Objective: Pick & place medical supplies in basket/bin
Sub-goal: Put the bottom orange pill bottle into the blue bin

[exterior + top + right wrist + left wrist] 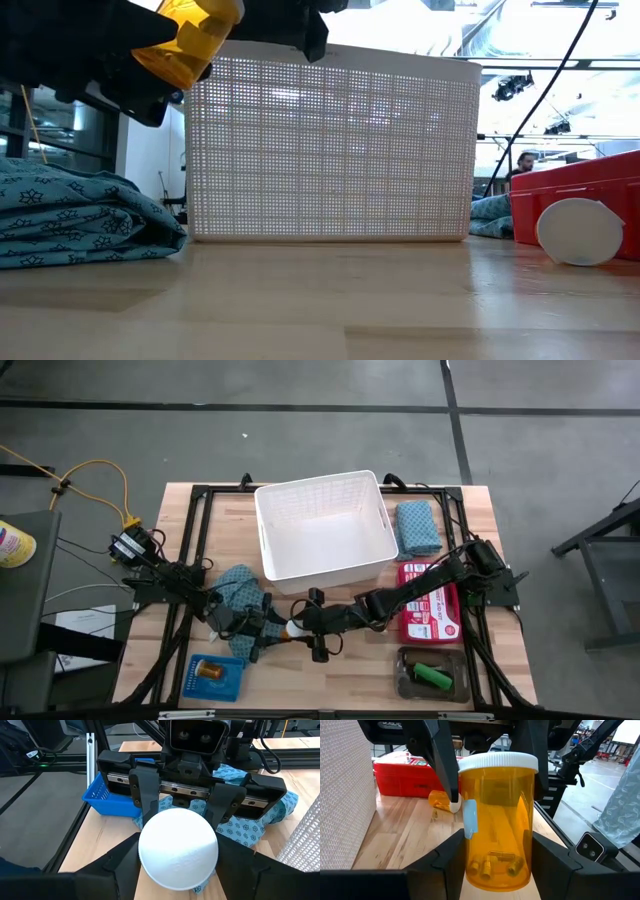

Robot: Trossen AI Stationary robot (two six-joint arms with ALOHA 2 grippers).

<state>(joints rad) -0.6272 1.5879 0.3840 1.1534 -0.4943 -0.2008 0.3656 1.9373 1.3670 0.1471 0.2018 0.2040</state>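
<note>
We are in the middle of a handover. Both grippers hold one orange pill bottle [497, 820] at the same time, up in the air above the tabletop [350, 660], just in front of the white basket [322, 525].

Our left gripper [497, 865] is part way closed, with a finger on each side of the bottle's body. Our right gripper [177, 857] is also part way closed, and it pinches the bottle at its white cap [178, 848]. We think one gripper must let go next, and then the other can carry the bottle over the basket and drop it in. If both let go, the bottle may fall.

The high view shows the two arms meeting, but there the bottle is only a tiny orange and white spot. The left wrist view shows small brass pieces lying inside the bottle and a red first-aid box [405, 775] behind it. The right wrist view shows the cap from its top, with a teal cloth [260, 820] and a blue tray [112, 800] behind. The low view shows the bottle is lifted off the tabletop.
</note>
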